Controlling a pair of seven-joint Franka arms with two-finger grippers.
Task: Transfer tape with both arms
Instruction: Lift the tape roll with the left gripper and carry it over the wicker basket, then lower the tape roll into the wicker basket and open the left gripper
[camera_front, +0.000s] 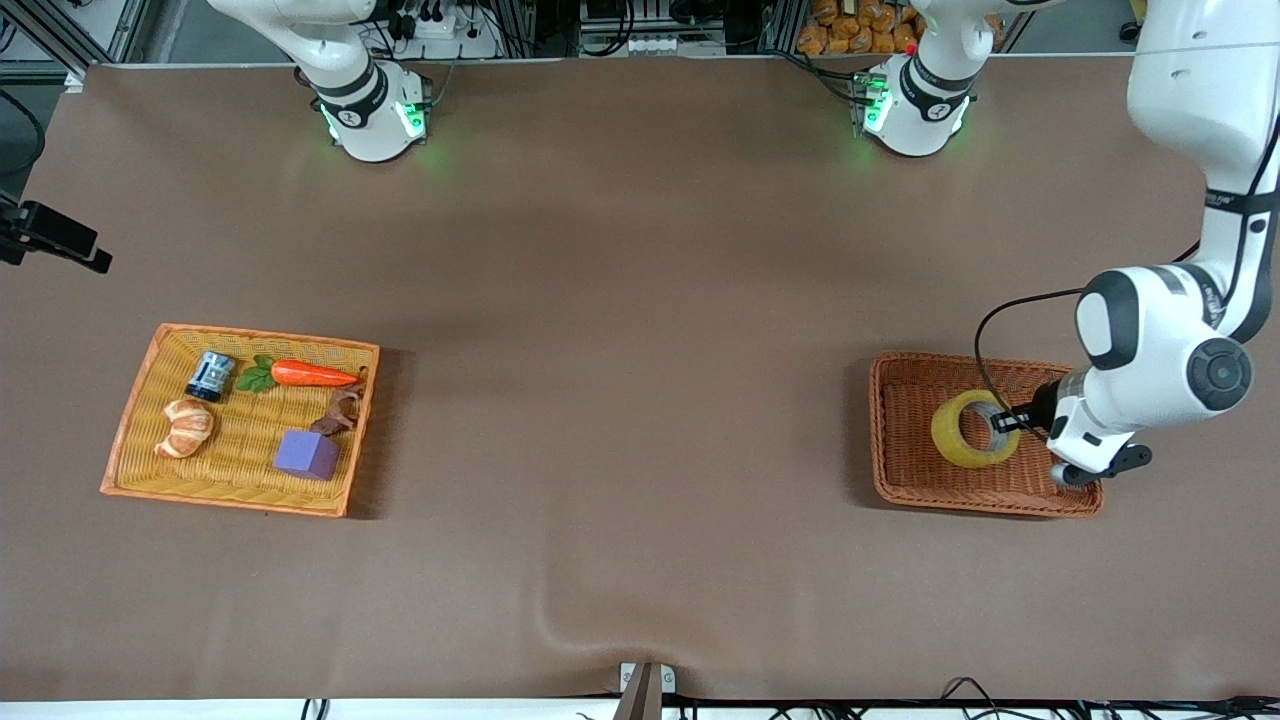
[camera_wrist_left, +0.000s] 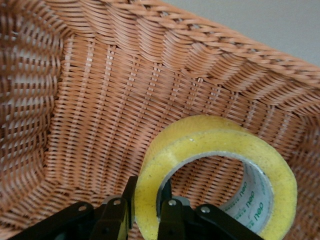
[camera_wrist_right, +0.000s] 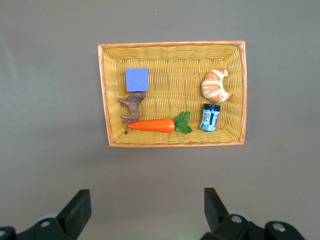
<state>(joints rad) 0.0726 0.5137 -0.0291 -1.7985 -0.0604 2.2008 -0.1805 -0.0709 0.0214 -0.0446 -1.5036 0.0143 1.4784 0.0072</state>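
Inside brown basket (camera_front: 905, 470), tape (camera_front: 962, 442) (tilted on edge), wall pinched between left end effector (camera_front: 1003, 421) fingers

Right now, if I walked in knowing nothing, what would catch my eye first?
The left hand pinching the yellow tape, tipped on edge in the brown basket at the left arm's end. Then the yellow tray with its bright carrot and purple cube.

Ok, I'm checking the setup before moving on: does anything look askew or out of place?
Only the tape: it stands tilted on edge in the brown basket, because the left gripper pinches its wall, one finger inside the hole. The yellow basket's things lie neatly. The right gripper waits open above it.
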